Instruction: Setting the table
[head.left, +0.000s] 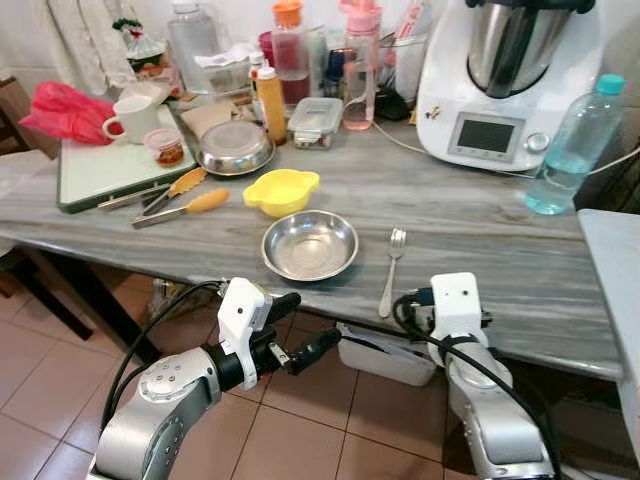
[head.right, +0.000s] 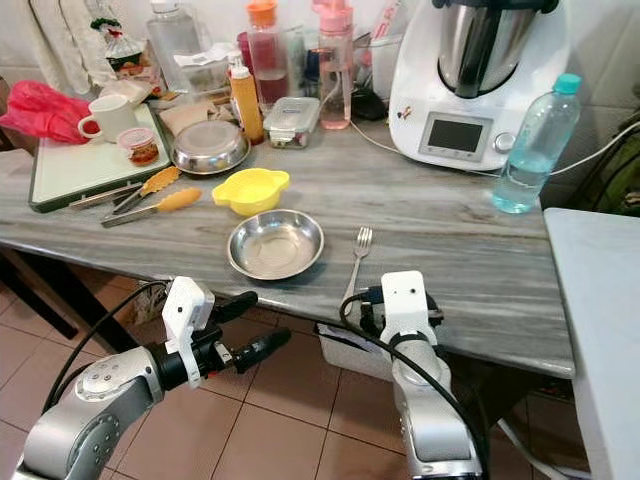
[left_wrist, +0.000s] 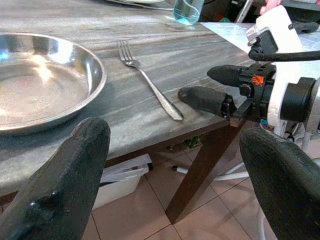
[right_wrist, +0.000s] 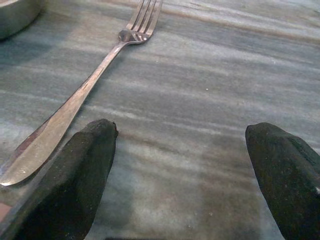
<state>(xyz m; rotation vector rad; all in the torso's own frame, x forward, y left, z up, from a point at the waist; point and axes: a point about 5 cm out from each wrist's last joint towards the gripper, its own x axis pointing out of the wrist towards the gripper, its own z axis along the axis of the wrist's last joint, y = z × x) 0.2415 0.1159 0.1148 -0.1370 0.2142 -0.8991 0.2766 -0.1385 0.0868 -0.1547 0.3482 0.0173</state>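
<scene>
Fork: the fork (head.left: 392, 270) lay flat on the grey tabletop (head.left: 480, 230), just at 3 o'clock of the steel plate (head.left: 310, 245), not touching it.
Fork axis: its long axis ran from near edge to far; tines pointed to 12 o'clock, handle end to 6 o'clock, close to the tabletop's front edge.
Right hand: the right hand (right_wrist: 187, 175) hovered low over the tabletop edge, fingers spread wide and empty, the fork's handle just beside one fingertip.
Left hand: the left hand (head.left: 300, 330) hung above table height, just out past the front edge, at 7 o'clock of the plate, fingers apart, holding nothing.
Around: a yellow bowl (head.left: 281, 190) sat at 11 o'clock of the plate; tongs (head.left: 180, 205) and a second steel bowl (head.left: 235, 148) farther toward 10 o'clock.
Far side: a white kitchen machine (head.left: 505, 80) at 1 o'clock of the fork, a water bottle (head.left: 575, 145) at 2 o'clock, both well apart from it.
In the way: the stretch between fork and right hand was bare tabletop.
</scene>
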